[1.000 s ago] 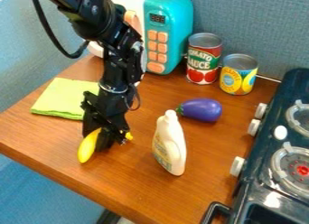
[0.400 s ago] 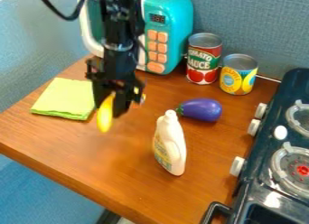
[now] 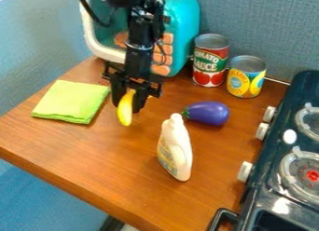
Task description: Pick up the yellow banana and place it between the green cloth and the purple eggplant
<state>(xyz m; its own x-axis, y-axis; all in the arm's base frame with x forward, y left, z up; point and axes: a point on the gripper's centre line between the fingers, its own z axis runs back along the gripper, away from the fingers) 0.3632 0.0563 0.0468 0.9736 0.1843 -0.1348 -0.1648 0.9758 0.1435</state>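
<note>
Over the brown wooden table, the black two-finger gripper, beside the folded green cloth, pinches a curved yellow toy banana, whose long axis runs out between the fingers, one end toward the table's near edge.

- We see the claw gripping a yellow banana.
- Our green cloth lies left of it on the table.
- A white bottle stands nearby.

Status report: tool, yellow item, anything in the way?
Tool gripping yellow item. White bottle and purple eggplant nearby, toward stove. Green cloth on opposite side.
</note>
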